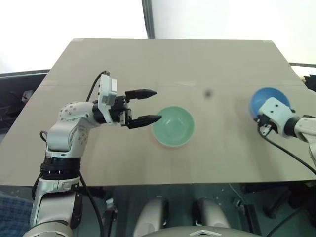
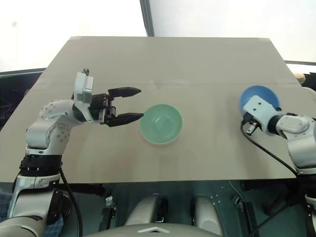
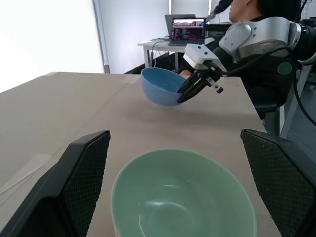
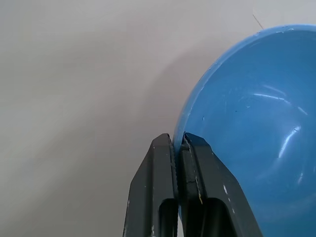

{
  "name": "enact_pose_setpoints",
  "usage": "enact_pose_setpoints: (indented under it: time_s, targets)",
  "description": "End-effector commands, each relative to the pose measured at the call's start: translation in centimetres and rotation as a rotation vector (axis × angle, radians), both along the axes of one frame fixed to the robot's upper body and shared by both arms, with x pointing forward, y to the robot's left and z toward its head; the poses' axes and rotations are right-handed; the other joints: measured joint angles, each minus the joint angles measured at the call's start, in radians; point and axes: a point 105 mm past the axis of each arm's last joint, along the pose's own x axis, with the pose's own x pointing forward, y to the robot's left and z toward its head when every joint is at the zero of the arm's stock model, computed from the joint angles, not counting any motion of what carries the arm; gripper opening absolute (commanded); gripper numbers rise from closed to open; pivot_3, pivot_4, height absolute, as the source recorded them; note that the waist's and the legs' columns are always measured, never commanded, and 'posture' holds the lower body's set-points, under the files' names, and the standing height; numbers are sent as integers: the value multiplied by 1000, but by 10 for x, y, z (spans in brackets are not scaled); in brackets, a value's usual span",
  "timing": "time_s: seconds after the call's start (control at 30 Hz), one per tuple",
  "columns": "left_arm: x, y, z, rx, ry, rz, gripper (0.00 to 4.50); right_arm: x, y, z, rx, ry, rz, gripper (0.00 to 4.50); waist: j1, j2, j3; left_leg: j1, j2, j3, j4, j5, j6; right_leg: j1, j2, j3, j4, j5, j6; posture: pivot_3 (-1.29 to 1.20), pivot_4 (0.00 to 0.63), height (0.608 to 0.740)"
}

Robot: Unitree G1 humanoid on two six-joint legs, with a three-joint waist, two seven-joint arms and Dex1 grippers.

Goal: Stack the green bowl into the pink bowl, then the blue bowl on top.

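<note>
The green bowl (image 1: pixel 173 127) stands upright at the middle of the table, and a thin pink edge (image 3: pixel 114 231) that I take for the pink bowl peeks out under its rim. My left gripper (image 1: pixel 158 105) hovers just left of it, open, its fingers (image 3: pixel 84 182) pointing level at the bowl with nothing between them. Far right, the blue bowl (image 1: pixel 266 100) is tipped up on one side. My right gripper (image 4: pixel 177 139) is shut on its near rim, one finger inside and one outside; the left wrist view shows that grip (image 3: pixel 186 93) too.
The tan table (image 1: pixel 148 64) has bare surface behind and in front of the bowls; its front edge runs close to my arms. The small dark spot (image 1: pixel 208 93) between the bowls in the left eye view is only a smudge on the camera. Beyond the table's right side, a person sits by a desk with a laptop (image 3: pixel 186 28).
</note>
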Motion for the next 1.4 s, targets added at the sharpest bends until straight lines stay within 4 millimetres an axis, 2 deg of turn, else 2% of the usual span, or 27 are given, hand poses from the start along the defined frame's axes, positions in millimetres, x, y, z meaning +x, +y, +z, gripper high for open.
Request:
enact_pose_setpoints:
  time_s: [0.03, 0.1, 0.2, 0.3, 0.43, 0.6, 0.83, 0.93, 1.03, 1.13, 1.3, 1.4]
  targets:
    - [-4, 16, 9, 4, -49, 57, 4500, -11, 48, 39, -33, -107, 224, 82, -5, 0, 0, 0, 0, 0, 0, 0, 0, 0, 0, 0, 0, 0, 0, 0, 150, 740]
    - [-4, 21, 9, 7, -48, 80, 4500, -18, 63, 45, -42, -110, 297, 82, -6, 0, 0, 0, 1, 0, 0, 0, 0, 0, 0, 0, 0, 0, 0, 0, 150, 740]
    - [-7, 38, 5, 24, -36, 143, 4500, -31, 102, 64, -38, -149, 471, 82, -6, 0, 0, 0, 0, -1, 0, 0, 0, 0, 0, 0, 0, 0, 0, 0, 150, 740]
    - [-12, 48, 0, 45, -20, 173, 4500, -45, 130, 66, -36, -130, 611, 82, -6, -1, 0, 0, 0, -1, 0, 0, 0, 0, -1, 0, 0, 0, 0, 0, 150, 740]
    - [-19, 58, -4, 63, -1, 201, 4500, -65, 152, 56, -51, -78, 756, 82, 2, -1, 0, 0, 0, -2, 0, 0, 0, 0, -2, -1, -2, 0, 0, 0, 150, 740]
    - [-28, 72, -9, 97, 20, 241, 4500, -73, 166, 49, -60, -59, 830, 82, 7, -1, 0, 0, 0, -2, 0, -1, 1, 0, -3, -1, -2, 0, 0, 0, 150, 740]
    - [-34, 80, -12, 117, 33, 273, 4500, -72, 172, 45, -109, -80, 871, 82, 7, -1, 0, 0, 0, -2, 0, -1, 0, 0, -3, -1, -2, 0, -1, 0, 150, 740]
    - [-35, 79, -13, 115, 35, 273, 4500, -73, 174, 47, -102, -82, 883, 842, 6, -1, 0, 0, 0, -2, 0, -1, 1, 0, -3, -1, -2, 0, -1, 0, 150, 740]
    - [-35, 77, -13, 110, 33, 268, 4500, -68, 172, 52, -84, -96, 840, 2078, 6, -1, 0, 0, 0, -2, 0, -1, 0, 0, -3, -1, -2, 0, -1, 0, 150, 740]
    - [-35, 77, -14, 108, 39, 268, 4500, -70, 167, 57, -30, -63, 817, 2078, 6, -1, 0, 0, 0, -2, -1, -1, 0, 0, -3, -1, -2, 0, -1, 0, 150, 740]
    - [-36, 77, -19, 128, 51, 281, 4500, -70, 141, 63, 166, 27, 694, 2078, 8, -2, 0, 0, 0, -2, -1, -1, 1, 0, -3, -1, -3, 0, -1, 0, 150, 740]
    - [-38, 79, -23, 121, 75, 306, 4500, -70, 108, 56, 261, 52, 594, 2078, 9, -3, -1, 0, -1, -2, -2, -2, 2, 0, -4, -1, -4, 0, -1, 0, 150, 740]
